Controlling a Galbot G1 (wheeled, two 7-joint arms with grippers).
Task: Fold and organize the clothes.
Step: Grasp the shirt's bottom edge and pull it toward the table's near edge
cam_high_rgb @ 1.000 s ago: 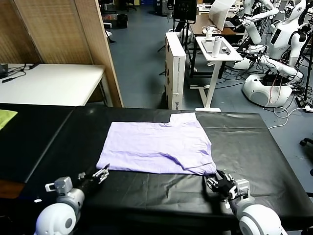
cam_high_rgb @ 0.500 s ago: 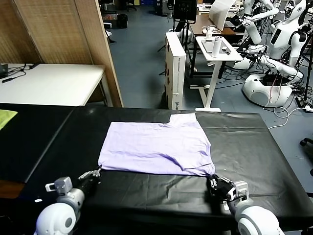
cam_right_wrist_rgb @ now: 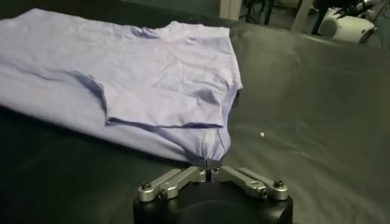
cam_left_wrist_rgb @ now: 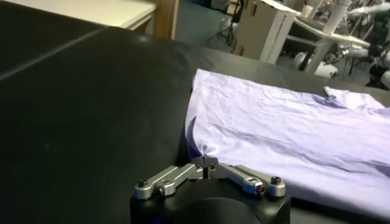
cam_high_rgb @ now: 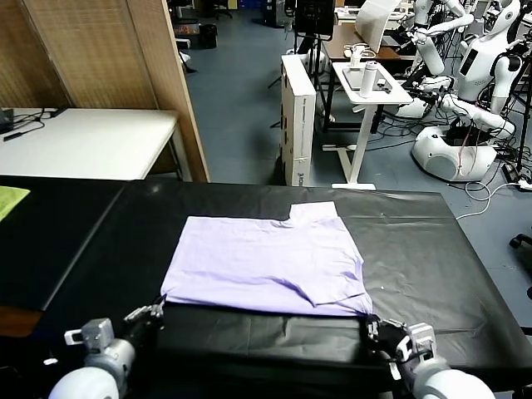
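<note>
T-shirt (cam_high_rgb: 266, 262) lies flat mid-surface (cam_high_rgb: 432, 241), partly folded. Left tool (cam_left_wrist_rgb: 206, 168) and right tool (cam_right_wrist_rgb: 209, 172) are each clamped on a near hem corner, arms low at the near edge. Looks like fold setup; next probably pull both corners together slightly nearer and let them go.

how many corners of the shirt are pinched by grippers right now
2. The left gripper is shut on the lavender T-shirt at its near left corner; the right gripper is shut on its near right corner. Both far corners lie free on the black table.
</note>
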